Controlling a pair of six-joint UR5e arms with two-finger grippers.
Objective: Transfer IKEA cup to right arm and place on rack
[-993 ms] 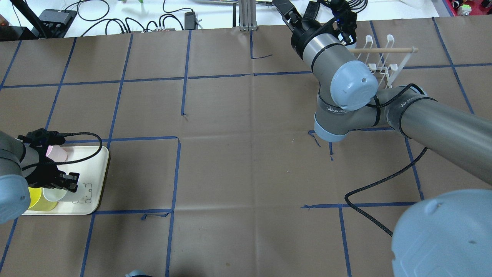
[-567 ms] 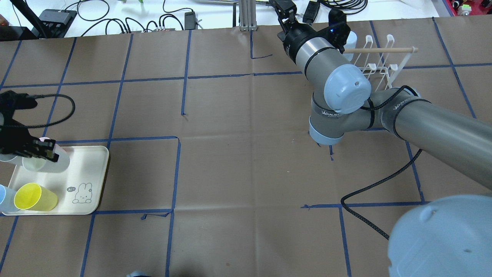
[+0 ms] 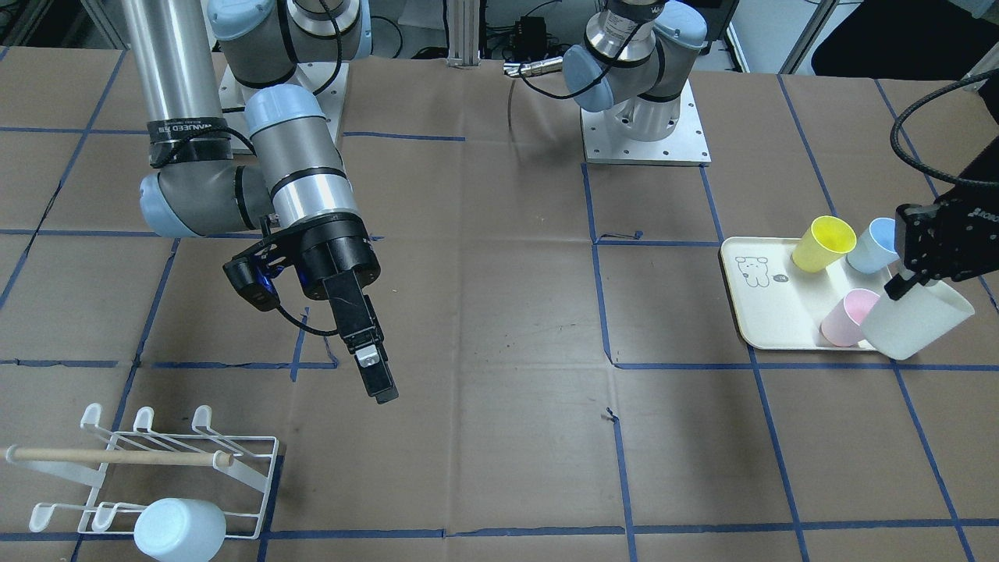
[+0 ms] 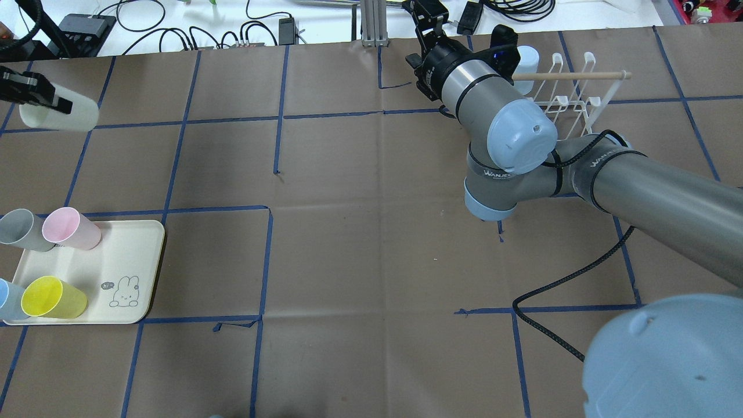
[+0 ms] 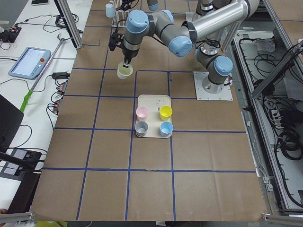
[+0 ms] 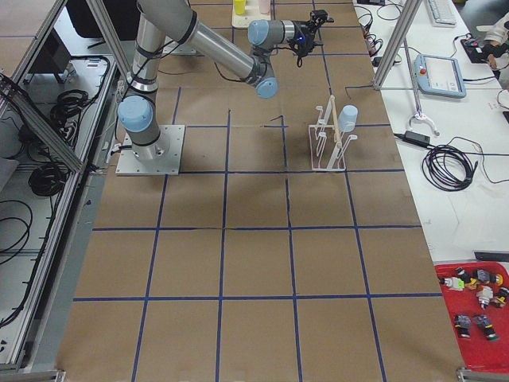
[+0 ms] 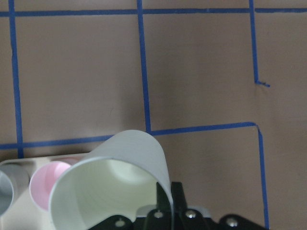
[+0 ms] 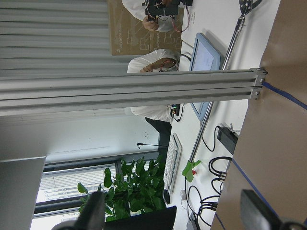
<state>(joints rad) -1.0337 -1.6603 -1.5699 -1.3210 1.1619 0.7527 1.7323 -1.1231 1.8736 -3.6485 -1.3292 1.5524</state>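
Left end effector (image 4: 36, 97) is closed on the wall of the pale cup (image 4: 61, 114), one finger inside the rim and one outside. The cup hangs tilted above the worktop (image 4: 371, 244), off the tray (image 3: 761, 332) and toward the operators' side. Right end effector (image 3: 375, 378) is spread wide and empty. It sits near the rack (image 3: 242, 468), well apart from the cup.

Risks as judged from here:
- The rim pinch is narrow, so the cup could pivot or slip in transit.
- At handover, the right fingers must take the cup body clear of the left fingers, or they may clash.
- If the left lets go before the right has closed, the cup drops.
- One prong already carries a blue cup (image 3: 179, 529). A wrong prong choice, or the dowel (image 3: 117, 457), could block placement.
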